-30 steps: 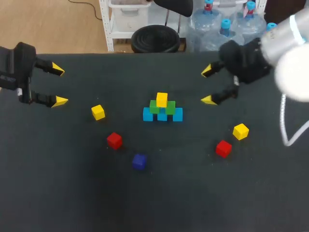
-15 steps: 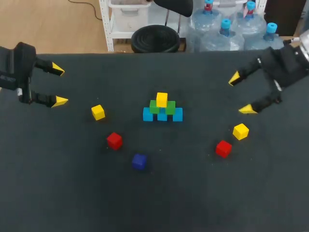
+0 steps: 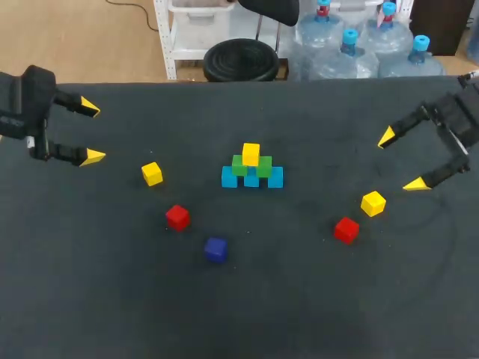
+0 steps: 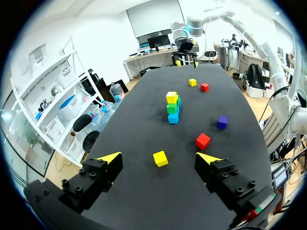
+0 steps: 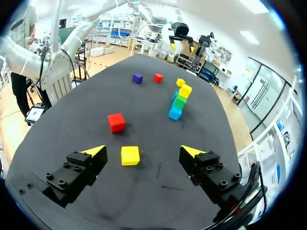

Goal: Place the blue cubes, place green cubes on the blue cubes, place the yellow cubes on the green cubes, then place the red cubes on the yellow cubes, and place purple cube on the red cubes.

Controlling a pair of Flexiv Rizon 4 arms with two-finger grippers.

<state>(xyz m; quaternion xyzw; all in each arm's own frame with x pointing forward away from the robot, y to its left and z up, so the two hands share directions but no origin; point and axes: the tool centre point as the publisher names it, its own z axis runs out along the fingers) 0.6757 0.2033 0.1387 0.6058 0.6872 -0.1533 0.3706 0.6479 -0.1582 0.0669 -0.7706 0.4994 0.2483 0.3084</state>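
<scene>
**Stack showing three layers; both grippers spread wide, gripping nothing**

Three blue cubes [image 3: 251, 180] are sitting in a slightly spaced row mid-table. Two green cubes [image 3: 239, 165] are resting side by side on them. The top yellow cube [image 3: 251, 154] is sitting on the greens.

Five cubes are lying loose on the dark table [image 3: 299, 299]:
- The left yellow cube [image 3: 152, 173] is lying left of the stack.
- The left red cube [image 3: 177, 218] is lying nearer the front, near the left yellow cube.
- The purple cube [image 3: 215, 249] is lying further forward, between the left red cube and the stack line.
- The right yellow cube [image 3: 373, 203] and the right red cube [image 3: 346, 229] are lying near each other, apart, right of the stack.

The left gripper [image 3: 92, 132] is hanging at the table's far left edge with its fingers wide apart. In its wrist view the left yellow cube is lying ahead of it, in line with the gap.

The right gripper [image 3: 401, 161] is hanging at the right side with its fingers equally wide apart. It is near the right yellow cube, which is showing just ahead of the gap in its wrist view, with the right red cube beyond.
</scene>
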